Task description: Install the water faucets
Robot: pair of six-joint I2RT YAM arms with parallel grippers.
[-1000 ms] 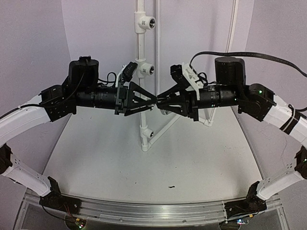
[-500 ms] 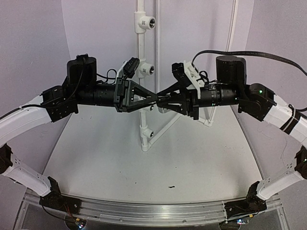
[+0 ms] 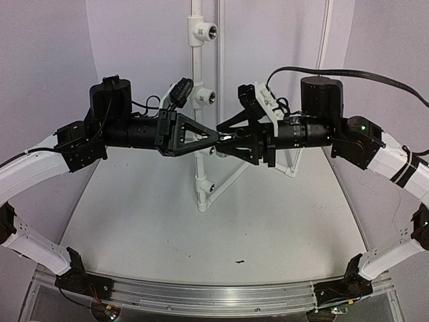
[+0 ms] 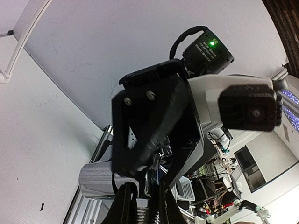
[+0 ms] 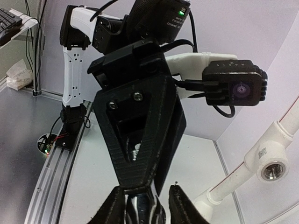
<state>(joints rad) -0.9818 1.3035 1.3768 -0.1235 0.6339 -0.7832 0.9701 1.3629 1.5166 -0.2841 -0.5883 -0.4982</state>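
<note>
A chrome water faucet [image 3: 226, 139] hangs in mid-air between my two grippers, in front of the white pipe stand [image 3: 196, 67]. My left gripper [image 3: 214, 137] is shut on it; in the left wrist view the fingers [image 4: 122, 207] clamp its threaded stub [image 4: 141, 215], and its shiny body [image 4: 96, 179] shows beside them. My right gripper [image 3: 222, 138] faces the left one tip to tip. Its fingers [image 5: 180, 205] stand spread on either side of the faucet [image 5: 145, 211], one apart from it.
The pipe stand carries four tee fittings with dark threaded openings, one partly hidden behind my left gripper. One shows in the right wrist view [image 5: 269, 169]. A slanted brace pipe [image 3: 234, 176] runs to the right. An aluminium rail [image 3: 208, 295] edges the near side.
My right gripper's fingers have spread open around the faucet. My left gripper has stayed shut on it, and both have risen slightly.
</note>
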